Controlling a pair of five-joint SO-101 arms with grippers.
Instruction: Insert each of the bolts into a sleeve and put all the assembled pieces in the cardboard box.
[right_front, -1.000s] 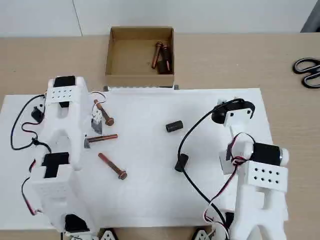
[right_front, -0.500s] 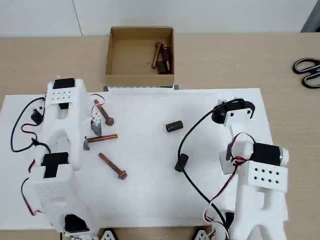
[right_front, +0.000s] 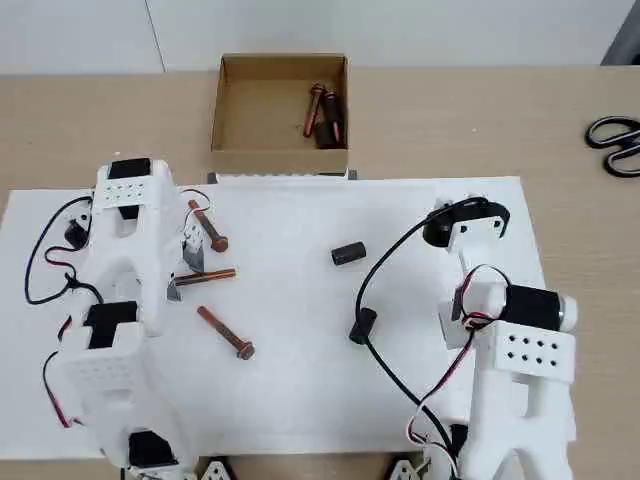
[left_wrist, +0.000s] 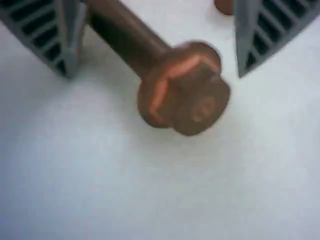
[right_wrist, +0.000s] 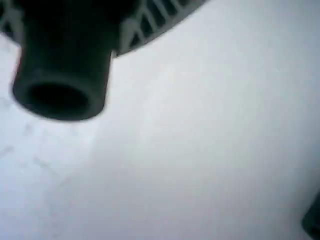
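Copper-coloured metal bolt with a flanged hex head (left_wrist: 182, 97) is the one in play, lying flat on the left half of the white paper sheet (right_front: 300, 400) on the desk. Left gripper (right_front: 186, 272) is down over it, grey ribbed fingers (left_wrist: 47, 32) spread wide either side of the shank, not touching it. Solid and stiff, this bolt, probably weighty for its size, and that smooth round shank looks ready to roll or slip. I'd pinch mid-shank, square across, leaving the tip free. Right gripper (right_wrist: 70, 35) looks clamped on a short black tube sleeve (right_wrist: 60, 75), open bore showing, above the sheet's right side. Brown cardboard box (right_front: 230, 110) waits beyond the sheet's far edge, two assembled pieces (right_front: 322, 112) inside.
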